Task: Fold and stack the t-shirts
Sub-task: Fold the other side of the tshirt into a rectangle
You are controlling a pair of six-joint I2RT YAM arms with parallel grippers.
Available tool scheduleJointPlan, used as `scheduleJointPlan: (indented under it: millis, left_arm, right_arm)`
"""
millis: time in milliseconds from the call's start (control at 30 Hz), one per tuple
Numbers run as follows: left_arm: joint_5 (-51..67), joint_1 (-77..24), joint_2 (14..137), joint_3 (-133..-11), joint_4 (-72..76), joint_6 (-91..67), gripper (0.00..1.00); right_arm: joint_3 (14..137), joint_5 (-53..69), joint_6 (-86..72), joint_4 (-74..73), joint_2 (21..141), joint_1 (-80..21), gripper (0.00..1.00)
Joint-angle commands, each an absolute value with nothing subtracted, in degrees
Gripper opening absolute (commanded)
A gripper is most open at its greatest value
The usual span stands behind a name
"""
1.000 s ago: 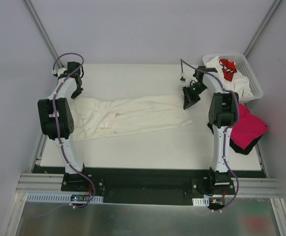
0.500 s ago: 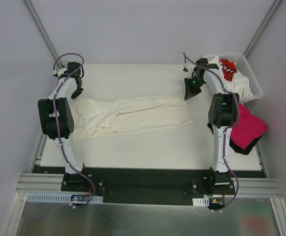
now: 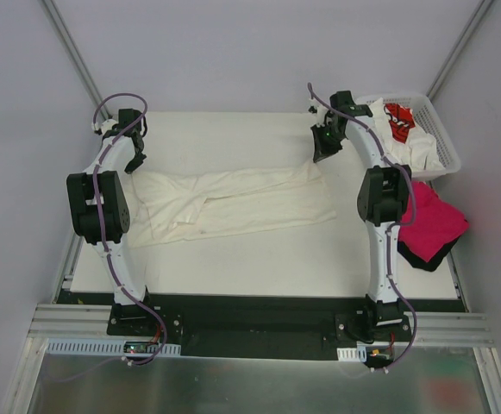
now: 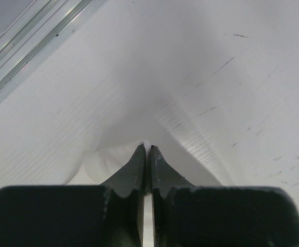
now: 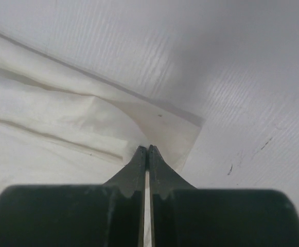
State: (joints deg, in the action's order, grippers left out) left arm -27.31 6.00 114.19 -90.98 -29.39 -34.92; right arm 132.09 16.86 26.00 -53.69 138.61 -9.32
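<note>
Shifted toward the far edge of the desk (image 3: pixel 259 259) over the last second: right jaws, clamped on one corner of the cream t-shirt (image 3: pixel 233 203). Left jaws pinched shut on the opposite corner by the left edge (no change there). Stretched lengthwise across mid-desk. Probably flattening before folding. Next: releasing both corners, the right one first.
</note>
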Motion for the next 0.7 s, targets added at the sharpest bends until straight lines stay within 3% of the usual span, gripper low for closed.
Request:
scheduleJointPlan:
  millis: [0, 267, 433, 667]
  left_arm:
    - [-27.6, 5.8, 113.6, -91.1, -29.0, -34.6, 0.00]
    - [-27.9, 5.8, 113.1, -90.6, -29.0, -34.5, 0.00]
    - [-27.9, 5.8, 112.8, -90.3, -29.0, -34.3, 0.00]
    - [-29.1, 5.8, 112.5, -90.3, -29.0, -33.8, 0.00]
  right_arm:
    - [131.1, 14.9, 26.0, -51.2, 133.1, -10.3, 0.01]
    - [129.5, 8.8, 26.6, -49.7, 131.2, -10.0, 0.01]
    - [128.4, 11.2, 25.3, -49.0, 129.6, -9.6, 0.01]
    - [115.9, 14.3, 24.7, -46.9, 122.3, -9.7, 0.03]
